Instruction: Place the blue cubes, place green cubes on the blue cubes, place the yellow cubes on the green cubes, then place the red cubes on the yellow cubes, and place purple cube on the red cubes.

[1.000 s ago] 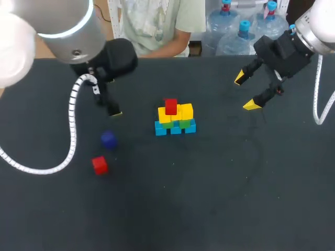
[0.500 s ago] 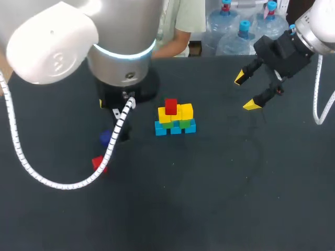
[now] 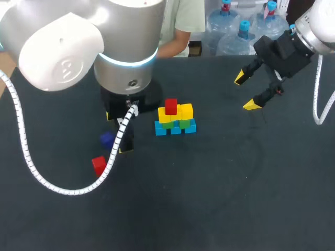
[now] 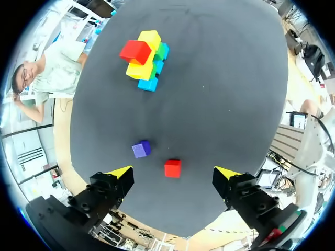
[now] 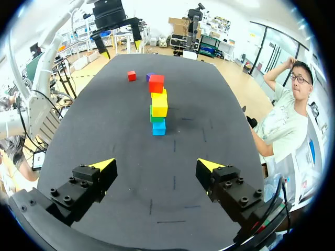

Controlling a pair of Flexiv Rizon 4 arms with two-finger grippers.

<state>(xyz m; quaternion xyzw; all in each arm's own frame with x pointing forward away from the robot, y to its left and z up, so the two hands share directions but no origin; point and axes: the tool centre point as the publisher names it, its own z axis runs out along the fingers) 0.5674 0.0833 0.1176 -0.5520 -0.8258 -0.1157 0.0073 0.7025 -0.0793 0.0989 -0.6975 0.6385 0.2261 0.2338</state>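
Observation:
A cube stack [image 3: 175,119] stands mid-table: blue cubes at the bottom, green on them, yellow above, and one red cube [image 3: 170,106] on top. Left of it lie a loose purple cube [image 3: 107,139] and a loose red cube [image 3: 99,164]. My left gripper [image 3: 118,133] hangs open over these two. In the left wrist view the loose red cube [image 4: 172,168] shows between the open left gripper's [image 4: 173,172] yellow tips, the purple cube [image 4: 141,149] just ahead, the stack [image 4: 145,60] farther ahead. My right gripper [image 3: 246,91] is open and empty at the back right, facing the stack [image 5: 158,104].
My left arm's large body [image 3: 104,47] and its white cable [image 3: 31,162] hang over the table's left half. In the right wrist view the right gripper [image 5: 156,165] has bare black table [image 5: 172,172] ahead of it, up to the stack.
My left arm has swung right and back toward me, bringing its open gripper from beyond the loose cubes to over them. The right arm and all cubes are unmoved.

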